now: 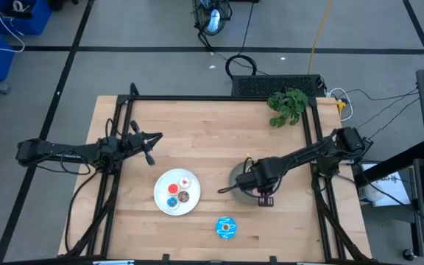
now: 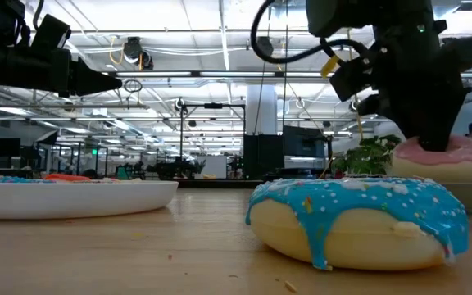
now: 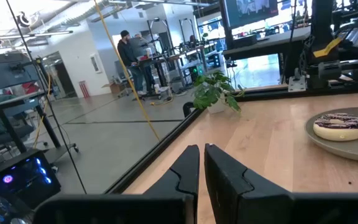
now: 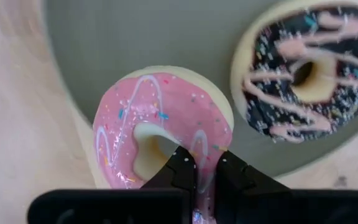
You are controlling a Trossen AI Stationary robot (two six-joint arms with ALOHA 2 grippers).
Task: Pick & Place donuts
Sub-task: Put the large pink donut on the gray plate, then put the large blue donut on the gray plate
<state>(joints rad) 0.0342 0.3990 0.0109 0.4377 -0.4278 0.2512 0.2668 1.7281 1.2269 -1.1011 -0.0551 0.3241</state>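
The right gripper [image 4: 205,171] is over the grey plate [image 4: 166,37], its fingers drawn close together and pinching the near side of the pink donut's [image 4: 160,124] ring, one tip at the hole and one on the outer frosting. That donut sits partly on the plate rim, overhanging the table [image 1: 197,132]. Just beside it on the same plate lies the dark brown donut with pale drizzle [image 4: 303,74], apart from the pink one. The blue sprinkled donut [image 1: 226,227] rests alone on the bare wood near the table's front edge, between the two plates. The white plate [image 1: 162,197] to the left carries the four tiny donuts [image 1: 178,190]. The left gripper [image 1: 150,151] hangs above the table's left side, well apart from all donuts, its fingers nearly touching and holding nothing. A small plant [image 1: 287,104] stands at the far right corner.
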